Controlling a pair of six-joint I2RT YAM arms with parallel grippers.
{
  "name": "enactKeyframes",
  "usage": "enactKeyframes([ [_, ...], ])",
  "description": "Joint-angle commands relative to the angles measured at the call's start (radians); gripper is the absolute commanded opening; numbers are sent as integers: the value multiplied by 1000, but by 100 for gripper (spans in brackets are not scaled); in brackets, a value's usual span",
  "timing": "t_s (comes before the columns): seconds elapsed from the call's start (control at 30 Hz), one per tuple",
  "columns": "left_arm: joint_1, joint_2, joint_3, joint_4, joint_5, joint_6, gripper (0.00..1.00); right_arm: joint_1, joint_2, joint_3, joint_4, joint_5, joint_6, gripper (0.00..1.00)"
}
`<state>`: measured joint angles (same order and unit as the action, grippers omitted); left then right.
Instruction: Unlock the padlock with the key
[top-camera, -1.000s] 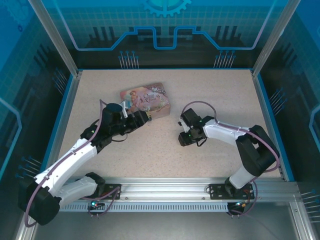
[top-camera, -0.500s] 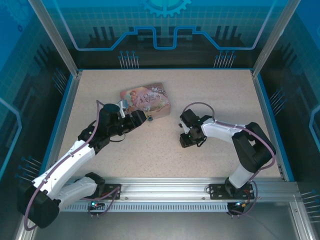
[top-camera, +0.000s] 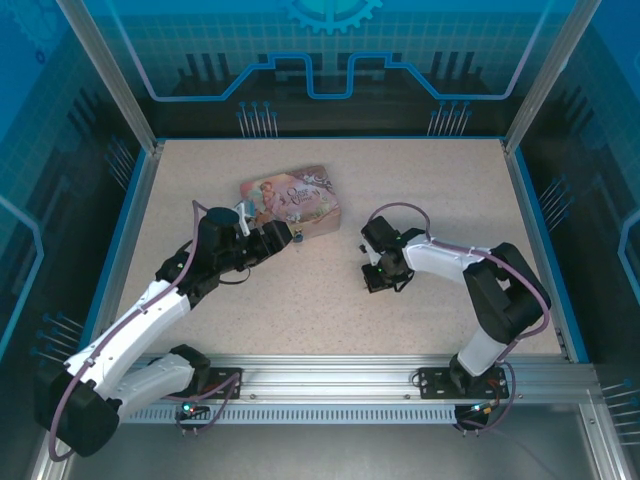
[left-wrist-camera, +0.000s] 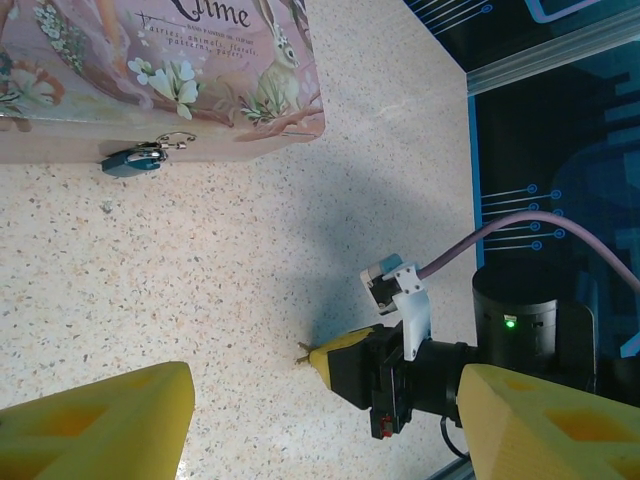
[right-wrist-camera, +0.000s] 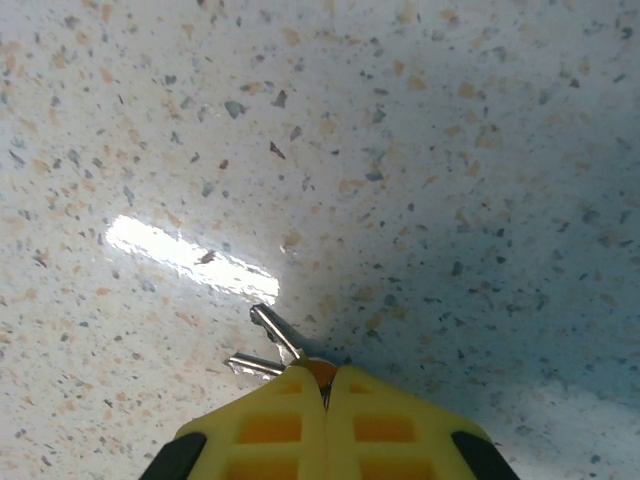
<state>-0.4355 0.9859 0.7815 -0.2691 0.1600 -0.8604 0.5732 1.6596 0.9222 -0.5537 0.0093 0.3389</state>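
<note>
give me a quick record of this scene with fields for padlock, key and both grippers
padlock: hangs at the front of the tin, not held
key: pinched by the right gripper, tip sticking out
left gripper: open, near padlock, not touching
right gripper: shut on key, low over the table

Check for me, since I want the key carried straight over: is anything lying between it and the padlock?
Nothing visible does. Bare table lies between the key, pinched in the shut right gripper, and the padlock on the tin's side.
</note>
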Motion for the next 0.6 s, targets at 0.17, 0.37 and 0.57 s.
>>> enactKeyframes([
  [0.17,12,-18,-8,-29,-11,32,72,-19,-75,-76,54,-68,17,0],
  [0.37,15,-24,-7,-23,-6,38,72,-45,-145,-110,116,-127,38,0],
  [0.57,16,-30,-5,27,45,43,71,-66,-265,-162,238,-201,97,0],
])
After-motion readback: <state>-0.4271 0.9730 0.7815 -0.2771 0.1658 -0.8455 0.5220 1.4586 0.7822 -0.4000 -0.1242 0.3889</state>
